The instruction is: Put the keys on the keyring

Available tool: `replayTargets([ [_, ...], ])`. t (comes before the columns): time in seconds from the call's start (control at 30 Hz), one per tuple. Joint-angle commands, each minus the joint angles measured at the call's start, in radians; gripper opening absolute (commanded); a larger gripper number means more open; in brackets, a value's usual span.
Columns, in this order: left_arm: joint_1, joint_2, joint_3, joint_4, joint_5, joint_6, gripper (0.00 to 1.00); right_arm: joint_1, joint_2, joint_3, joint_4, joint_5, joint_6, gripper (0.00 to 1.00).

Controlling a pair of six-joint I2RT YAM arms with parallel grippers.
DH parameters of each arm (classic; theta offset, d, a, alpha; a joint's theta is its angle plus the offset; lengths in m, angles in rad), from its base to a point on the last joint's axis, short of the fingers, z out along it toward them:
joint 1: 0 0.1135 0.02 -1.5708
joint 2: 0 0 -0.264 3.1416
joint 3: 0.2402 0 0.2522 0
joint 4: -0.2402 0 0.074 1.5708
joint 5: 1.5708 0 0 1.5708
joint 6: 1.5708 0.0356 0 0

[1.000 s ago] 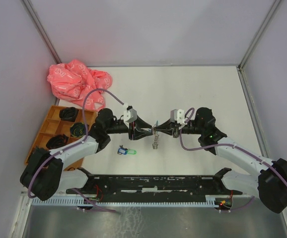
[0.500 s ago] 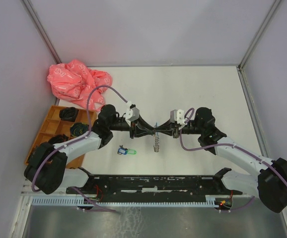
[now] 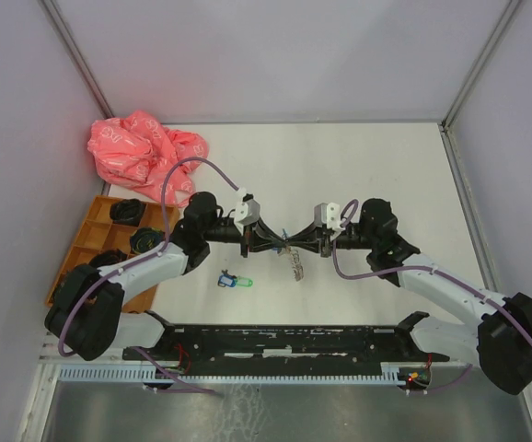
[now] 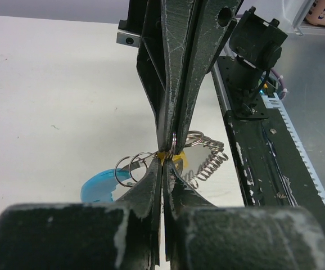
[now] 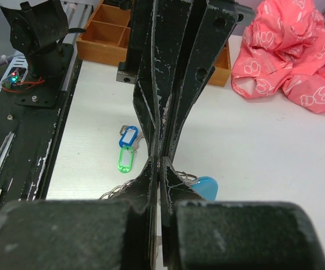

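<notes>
keyring (image 3: 293, 261): held off the table (image 3: 386, 175) mid-workspace, between the two sets of fingertips. The coil and light-blue section (image 4: 98, 188) dangle below.
left gripper (image 3: 280, 243): fingers pressed together, nipping the keyring's wire rings. There's a yellow bit at the tips; we can't tell what it is.
right gripper (image 3: 295, 245): fingers pressed together on the same keyring, tip to tip with the left.
keys (image 3: 234, 280): blue and green tags flat on the table, near-left of the grippers, apart from the keyring.
rest: we see a pink bag (image 3: 142, 152) far left, with an orange tray (image 3: 96, 235) on its near side.
</notes>
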Motion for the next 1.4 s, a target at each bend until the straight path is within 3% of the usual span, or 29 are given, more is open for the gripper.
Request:
replayTargets([
  [0.0, 0.002, -0.056, 0.051, -0.113, 0.002, 0.098, 0.03, -0.002, -0.027, 0.078, -0.052, 0.009, -0.033, 0.04],
  [0.13, 0.001, -0.099, 0.077, -0.243, -0.028, 0.15, 0.03, 0.002, -0.051, 0.124, -0.256, 0.06, -0.111, 0.09],
  [0.37, 0.0, -0.096, 0.108, -0.321, -0.036, 0.156, 0.03, 0.054, -0.03, 0.191, -0.483, 0.162, -0.198, 0.13],
  [0.67, -0.001, -0.077, 0.143, -0.39, -0.051, 0.149, 0.03, 0.086, -0.022, 0.25, -0.632, 0.236, -0.265, 0.15],
  [1.03, -0.012, -0.059, 0.154, -0.393, -0.05, 0.131, 0.03, 0.111, 0.017, 0.287, -0.652, 0.221, -0.286, 0.19],
  [1.23, -0.015, -0.059, 0.156, -0.394, -0.045, 0.128, 0.03, 0.116, 0.03, 0.299, -0.668, 0.236, -0.3, 0.13],
  [1.37, -0.016, -0.056, 0.157, -0.409, -0.061, 0.13, 0.03, 0.117, 0.013, 0.298, -0.665, 0.247, -0.302, 0.02],
])
